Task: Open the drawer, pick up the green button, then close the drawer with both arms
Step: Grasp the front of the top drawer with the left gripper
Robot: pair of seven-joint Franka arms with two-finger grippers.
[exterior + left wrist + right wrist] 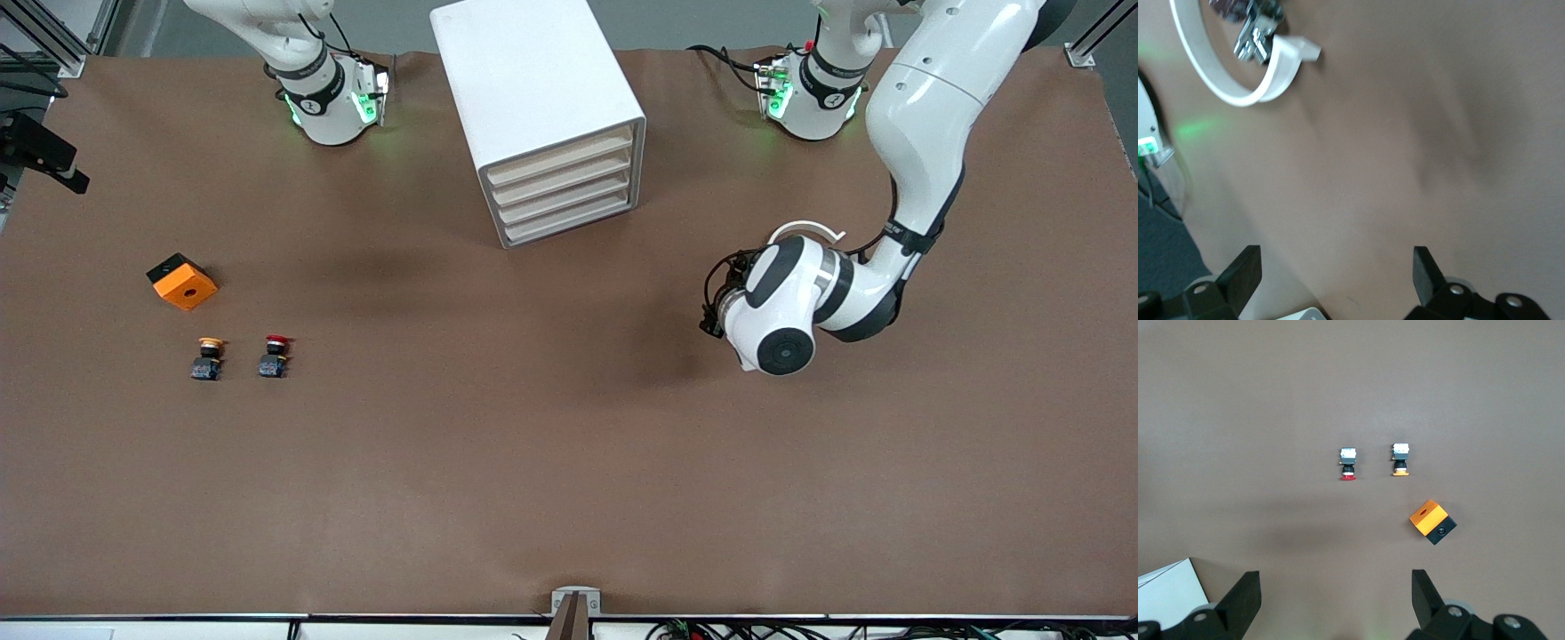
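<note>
Over bare table [569,462], left hand [1337,273] and right hand [1335,593], fingers wide apart, both empty.

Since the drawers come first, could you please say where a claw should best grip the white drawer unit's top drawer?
Judging by the front view, grip the top drawer of the white drawer unit by its front lip, approaching from in front of the unit. The stacked fronts show no handles, only thin edges.
</note>
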